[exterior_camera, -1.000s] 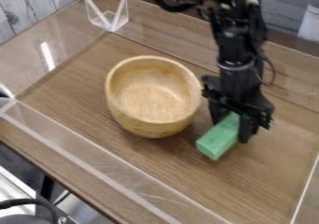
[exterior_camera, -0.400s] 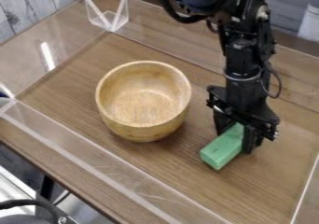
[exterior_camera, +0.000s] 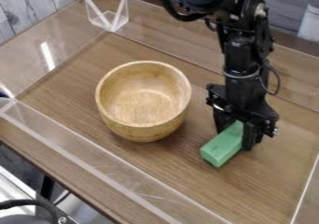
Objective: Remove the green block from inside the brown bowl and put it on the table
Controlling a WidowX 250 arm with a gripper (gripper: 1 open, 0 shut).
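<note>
Nearest to me, the clear wall runs along the front edge of the surface, and a little in from it, toward the right edge, is the green block, tilted, its upper end tucked in the jaws. They look closed on it, gripping that end. Over the last second block and jaws have edged away from the brown bowl, which has itself slipped slightly toward the left; a narrow strip of wood now parts the two. So the block is outside the bowl, and the lifting-out seems done. Whether its low end touches the surface I can't quite tell; what's left, I'd judge, is setting it down and letting go. Farther back, the black arm reaches in from the far edge, and a clear stand sits toward the far left corner.
</note>
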